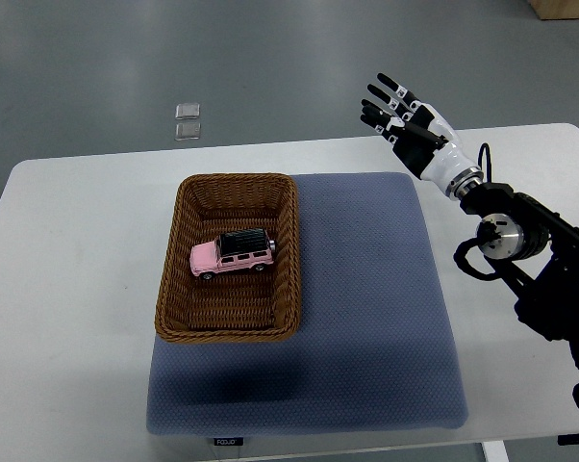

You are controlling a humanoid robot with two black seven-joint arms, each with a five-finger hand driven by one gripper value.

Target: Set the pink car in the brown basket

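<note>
Pink car lying inside the brown basket, right hand raised clear of it.

A white table (78,250) fills most of the frame, with a blue-grey mat (366,308) across its centre and lower part. The brown basket (179,279) sits on the mat's left edge, left of centre. The right hand (405,120), upper right, holds nothing, fingers straight and spread. The pink car (232,254) rests on the basket floor, black roof up.

Little pink toy car (233,254) sits inside the brown woven wicker basket (171,279); right robot hand (407,121) hovers well apart, fingers spread.
</note>
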